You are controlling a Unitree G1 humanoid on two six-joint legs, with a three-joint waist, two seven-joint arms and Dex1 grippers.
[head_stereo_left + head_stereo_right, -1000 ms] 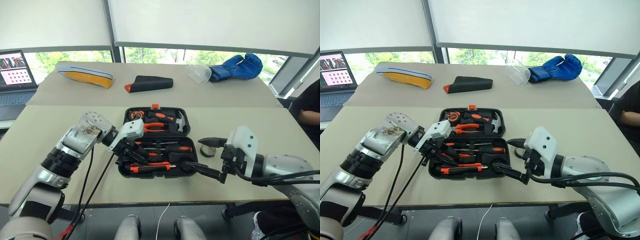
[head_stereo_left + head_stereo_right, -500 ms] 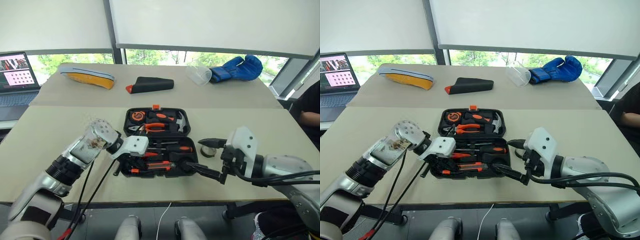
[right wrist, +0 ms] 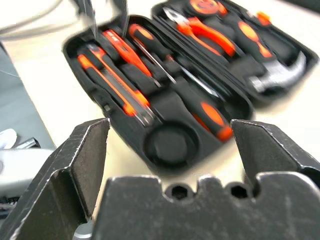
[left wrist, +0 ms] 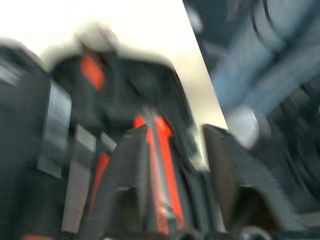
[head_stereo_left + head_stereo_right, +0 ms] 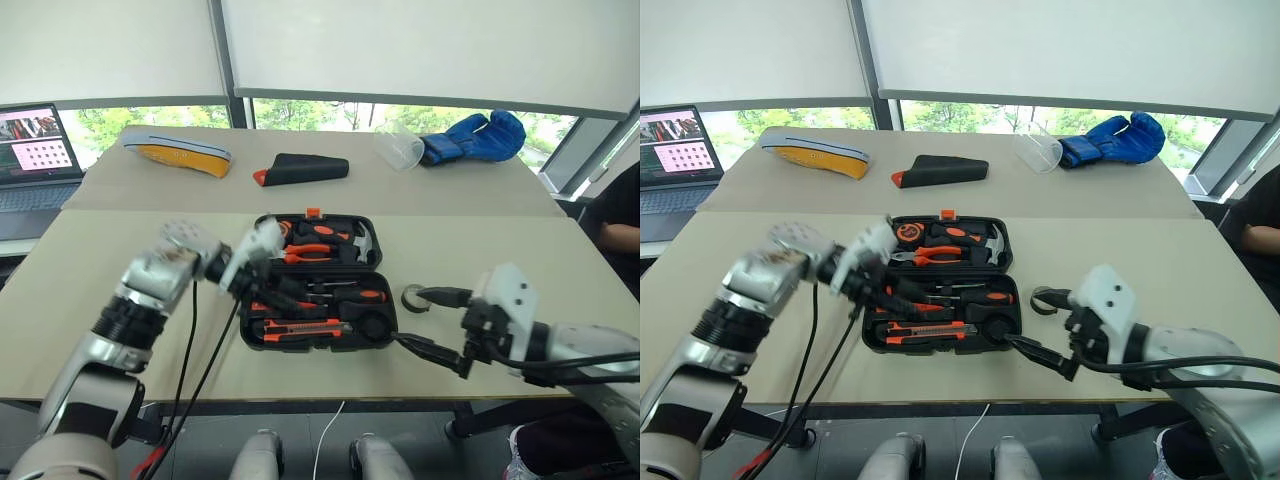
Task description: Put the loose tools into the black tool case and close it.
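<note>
The black tool case (image 5: 372, 262) lies open at the table's middle. Its front half holds the orange-and-black utility knife (image 5: 300, 327) and two long screwdrivers (image 5: 340, 296); its round slot (image 3: 167, 145) is bare. The small black tape roll (image 5: 413, 298) lies on the table just right of the case. My left gripper (image 5: 272, 288) hovers over the case's left end, fingers (image 4: 227, 175) apart with nothing between them. My right gripper (image 5: 408, 316) stands open at the case's front right corner, its upper finger beside the tape roll.
Pliers, hammer and tape measure sit in the case's rear half. At the back lie a black pouch (image 5: 300, 167), clear cup (image 5: 398, 147), blue glove (image 5: 470, 137) and yellow object (image 5: 175, 152). A laptop (image 5: 30, 150) stands far left; a person (image 5: 615, 225) sits at the right.
My left gripper has lifted off the case's front left part and its fingers have parted. My right gripper has drifted a little to the right.
</note>
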